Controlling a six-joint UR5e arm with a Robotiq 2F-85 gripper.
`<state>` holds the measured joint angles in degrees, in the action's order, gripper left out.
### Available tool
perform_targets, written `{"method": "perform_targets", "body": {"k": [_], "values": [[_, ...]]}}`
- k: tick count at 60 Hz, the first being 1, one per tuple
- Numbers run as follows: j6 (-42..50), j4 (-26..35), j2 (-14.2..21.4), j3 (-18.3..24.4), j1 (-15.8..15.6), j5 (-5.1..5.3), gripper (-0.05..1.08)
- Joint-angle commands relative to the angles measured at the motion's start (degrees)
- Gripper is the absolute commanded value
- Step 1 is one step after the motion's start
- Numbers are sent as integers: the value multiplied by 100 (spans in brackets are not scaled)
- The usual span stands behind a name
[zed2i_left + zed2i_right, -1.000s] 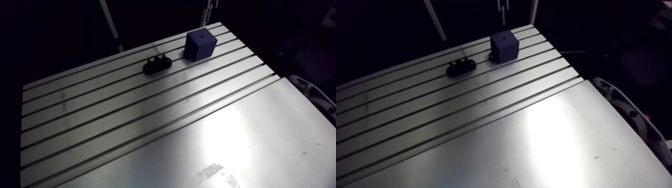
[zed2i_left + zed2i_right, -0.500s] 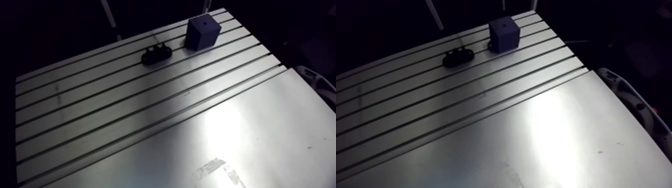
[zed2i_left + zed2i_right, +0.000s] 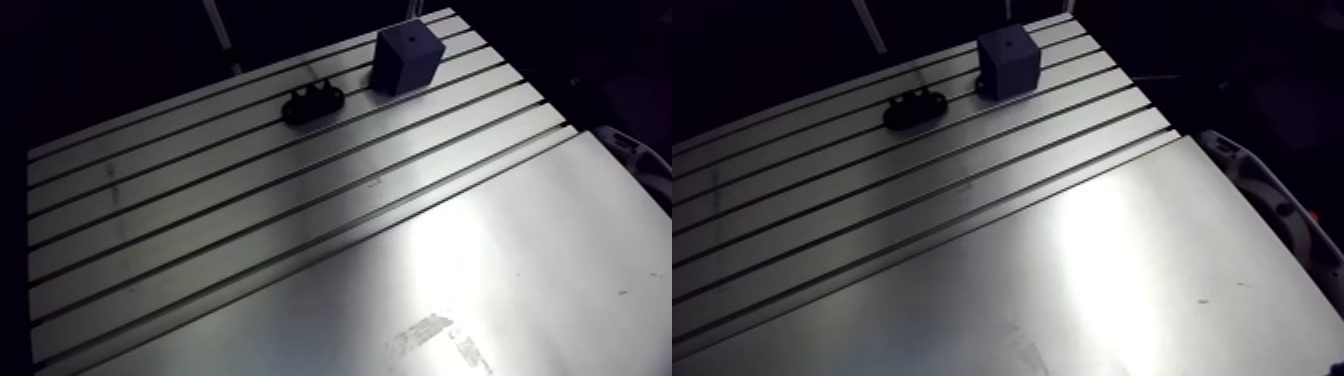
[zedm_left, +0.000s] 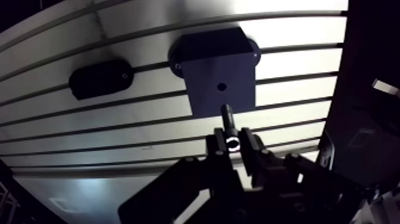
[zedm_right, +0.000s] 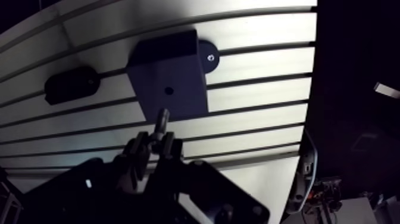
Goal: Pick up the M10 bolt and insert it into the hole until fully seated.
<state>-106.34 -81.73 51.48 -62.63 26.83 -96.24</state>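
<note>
Arm view — dark blue cube-shaped block (image 3: 408, 58) stands at the far edge of the slotted aluminium table (image 3: 300, 250), a low black plastic holder (image 3: 312, 103) near it.

Wrist view — two-finger gripper (image 4: 232, 145) clamped on dark metal M10 bolt (image 4: 228, 118); its tip sits over the block, just short of the small round hole (image 4: 221, 87).

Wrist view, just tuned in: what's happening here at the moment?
The hand is shut on the M10 bolt, holding it shank-first over the dark block on the slotted table. The bolt's tip is close to the hole in the block's top face but not in it, so insertion is not yet done. A black holder lies beside the block.
</note>
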Motion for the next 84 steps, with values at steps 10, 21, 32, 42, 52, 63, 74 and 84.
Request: {"method": "perform_targets", "body": {"k": [10, 21, 32, 42, 52, 63, 74, 84], "values": [[11, -38, -55, -58, 7, 10, 104], [56, -40, -64, -76, 7, 22, 104], [47, -40, -73, -77, 7, 14, 104], [65, -49, -82, -77, 24, 6, 104], [58, -49, -82, -77, 34, 4, 104], [65, -49, -126, -77, 34, 4, 104], [74, -114, -152, -76, 34, 29, 104], [81, -135, -161, -77, 34, 40, 104]]}}
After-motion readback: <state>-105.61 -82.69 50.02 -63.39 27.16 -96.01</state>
